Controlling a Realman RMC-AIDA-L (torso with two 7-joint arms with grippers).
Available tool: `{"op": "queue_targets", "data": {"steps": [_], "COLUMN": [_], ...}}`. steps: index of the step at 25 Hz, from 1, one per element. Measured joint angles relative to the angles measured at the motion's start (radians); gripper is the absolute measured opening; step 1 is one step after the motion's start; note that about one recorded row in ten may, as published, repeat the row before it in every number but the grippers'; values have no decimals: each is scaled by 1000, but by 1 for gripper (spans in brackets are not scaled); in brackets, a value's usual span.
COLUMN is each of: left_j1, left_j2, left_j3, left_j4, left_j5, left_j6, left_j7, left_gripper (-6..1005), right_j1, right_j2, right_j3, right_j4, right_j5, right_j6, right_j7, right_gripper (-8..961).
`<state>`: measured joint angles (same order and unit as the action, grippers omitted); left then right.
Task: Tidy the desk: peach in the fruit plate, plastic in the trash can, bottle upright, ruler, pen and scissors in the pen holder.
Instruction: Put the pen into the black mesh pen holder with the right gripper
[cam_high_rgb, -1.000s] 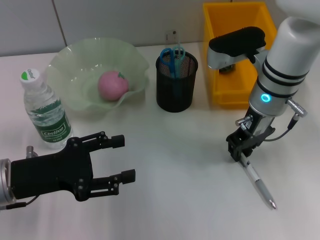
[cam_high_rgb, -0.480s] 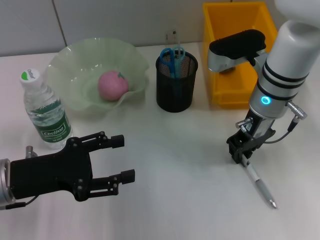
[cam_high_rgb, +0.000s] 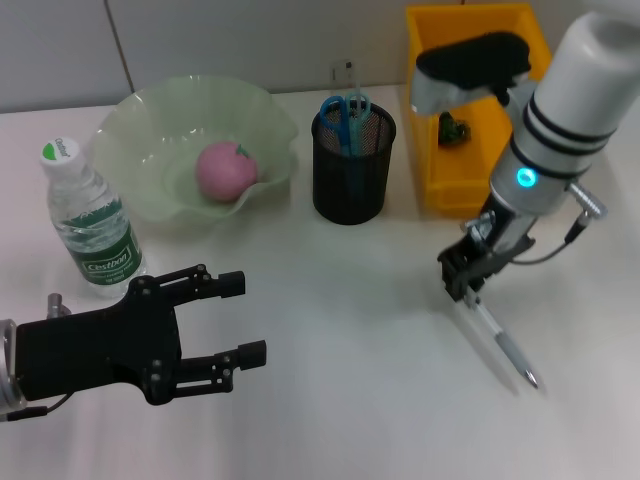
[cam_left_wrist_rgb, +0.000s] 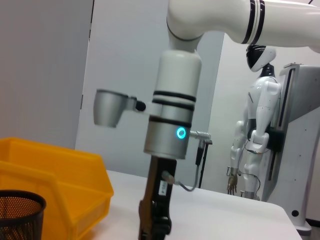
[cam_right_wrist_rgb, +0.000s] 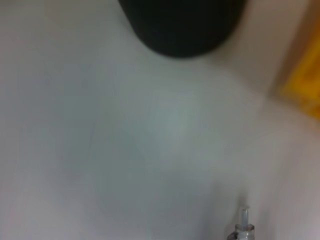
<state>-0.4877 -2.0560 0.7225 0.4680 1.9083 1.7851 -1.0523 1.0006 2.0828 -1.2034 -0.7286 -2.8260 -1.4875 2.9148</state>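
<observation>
Smooth white desk (cam_high_rgb: 340, 330); right gripper (cam_high_rgb: 466, 283) clamps slim silver pen (cam_high_rgb: 500, 342); left gripper (cam_high_rgb: 235, 325) agape.

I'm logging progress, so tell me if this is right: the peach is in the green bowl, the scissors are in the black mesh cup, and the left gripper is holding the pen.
Not quite. The head view shows the right gripper holding the pen; the left gripper hangs open and empty near the bottle. The peach is in the green bowl and the scissors are in the black mesh cup.
</observation>
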Motion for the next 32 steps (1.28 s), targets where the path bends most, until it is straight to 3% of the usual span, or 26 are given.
{"op": "queue_targets", "data": {"steps": [11,19,25,32], "left_j1": [11,17,26,26], "left_j2": [2,-1,-1,-3], "left_j3": [-2,-2,-2,-2], "left_j4": [0,-1,-1,0], "left_j5": [-5,-5,-5,-5], "left_j6": [0,-4,-4,-6], "left_j7": [0,0,0,0], "left_gripper": [776,770,770,770], "right_j1": [-75,-208,-328,-379], "right_j2": [-7,-6,-6,-5], "right_j3": [32,121,163,197], "right_j4": [-286,-436,-409,-278], "right_j5": [165,464,826,1068], "right_j6": [-16,86,232,347], "right_j7": [-99,-341,-687,-1044], "right_gripper": [184,199,210,223]}}
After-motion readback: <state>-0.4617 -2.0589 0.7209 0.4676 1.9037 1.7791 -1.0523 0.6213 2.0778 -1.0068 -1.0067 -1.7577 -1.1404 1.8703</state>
